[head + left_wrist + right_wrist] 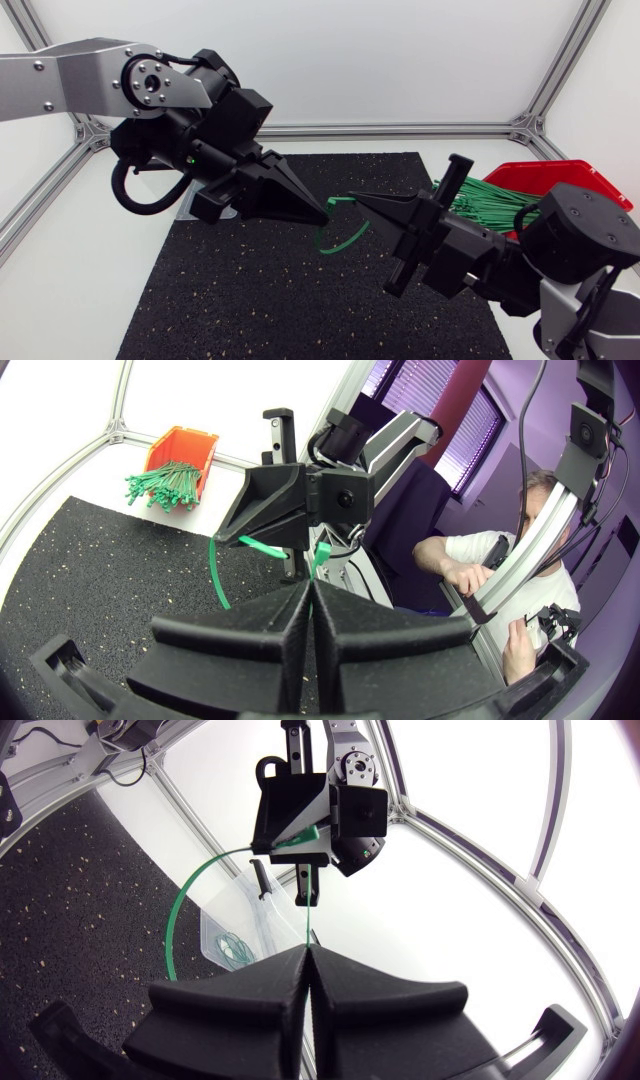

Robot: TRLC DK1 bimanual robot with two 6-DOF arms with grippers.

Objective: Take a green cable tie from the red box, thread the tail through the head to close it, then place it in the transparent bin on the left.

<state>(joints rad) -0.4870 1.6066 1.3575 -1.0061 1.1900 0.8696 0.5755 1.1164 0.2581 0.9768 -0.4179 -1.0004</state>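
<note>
One green cable tie (340, 238) hangs as a loop over the black mat (250, 300), stretched between my two grippers. The left gripper (322, 212) is shut on one end and the right gripper (356, 197) is shut on the other, their tips a short gap apart. In the right wrist view the thin tail (303, 915) rises from my shut fingers (330, 975) towards the left gripper (272, 844). The red box (545, 172), holding several green ties (490, 200), stands at the right behind the right arm. Under the left gripper lies the transparent bin (225, 920), with green ties inside.
The mat covers the middle of the table, with white table surface around it. An aluminium frame rail (400, 128) runs along the back edge. In the head view the left arm hides part of the bin.
</note>
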